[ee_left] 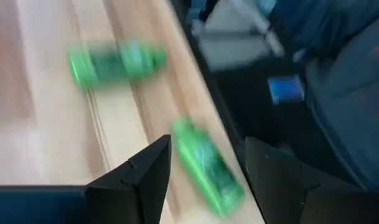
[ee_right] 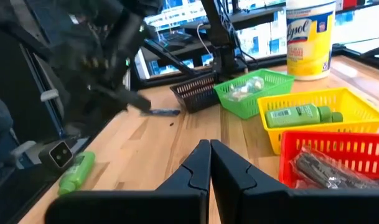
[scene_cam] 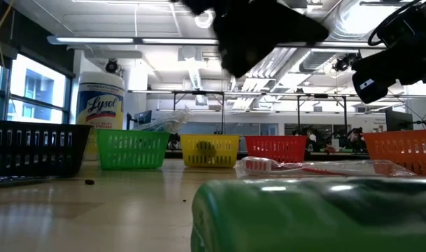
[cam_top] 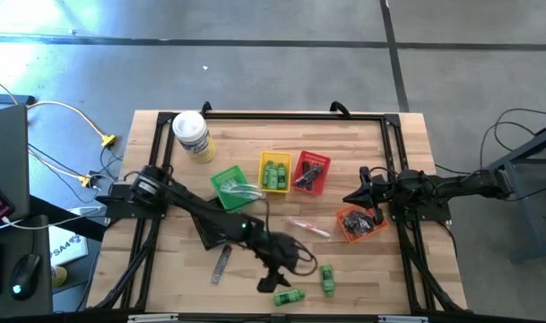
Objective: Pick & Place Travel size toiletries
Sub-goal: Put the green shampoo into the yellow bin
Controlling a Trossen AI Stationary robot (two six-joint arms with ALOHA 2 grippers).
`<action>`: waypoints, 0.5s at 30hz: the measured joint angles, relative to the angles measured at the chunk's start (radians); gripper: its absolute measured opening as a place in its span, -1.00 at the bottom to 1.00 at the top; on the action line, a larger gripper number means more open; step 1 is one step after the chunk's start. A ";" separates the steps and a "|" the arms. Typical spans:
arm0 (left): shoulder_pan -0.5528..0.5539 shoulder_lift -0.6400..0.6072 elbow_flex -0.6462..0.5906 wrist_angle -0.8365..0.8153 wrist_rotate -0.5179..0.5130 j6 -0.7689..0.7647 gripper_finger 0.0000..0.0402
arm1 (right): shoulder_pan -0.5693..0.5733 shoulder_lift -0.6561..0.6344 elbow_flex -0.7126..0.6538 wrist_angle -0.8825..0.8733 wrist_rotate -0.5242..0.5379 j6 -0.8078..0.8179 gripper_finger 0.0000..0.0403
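1. High view: a wooden worktop (cam_top: 165, 269) with two dark arms. The left arm reaches across to the near edge, and the left claw (cam_top: 274, 280) hangs high above a green mini bottle (cam_top: 289, 296) lying on its side there.
2. The left wrist view shows the left claw's two dark fingers (ee_left: 142, 180) spread apart, with that green mini bottle between them on the wood. The picture is blurred, but the claw is not touching the bottle.
3. A second green bottle (cam_top: 327, 279) lies just beside the first, also near the edge.
4. A wrapped toothbrush (cam_top: 308, 228) lies in the middle of the worktop. A dark comb (cam_top: 221, 264) lies left of the left claw.
5. In a row sit a black basket (ee_right: 197, 92), a green basket (cam_top: 230, 187), a yellow basket (cam_top: 273, 172) holding green bottles, a red basket (cam_top: 311, 173) holding dark items, and an orange basket (cam_top: 359, 222).
6. A white wipes canister (cam_top: 193, 135) lies at the far left.
7. The right claw (cam_top: 356, 196) hovers near the orange basket, fingers pressed together and holding nothing.
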 joint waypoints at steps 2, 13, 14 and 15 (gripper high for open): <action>-0.019 0.037 0.031 -0.014 0.001 -0.052 0.00 | 0.000 0.001 0.000 -0.002 -0.001 0.000 -0.99; -0.126 0.155 0.220 -0.159 -0.208 -0.169 0.00 | 0.000 0.013 0.000 0.001 0.013 0.001 -0.99; -0.130 0.174 0.242 -0.170 -0.215 -0.188 0.00 | 0.000 0.014 0.000 -0.001 0.021 0.001 -0.99; -0.131 0.199 0.265 -0.148 -0.216 -0.204 0.00 | 0.000 0.015 0.000 -0.001 0.023 0.001 -0.99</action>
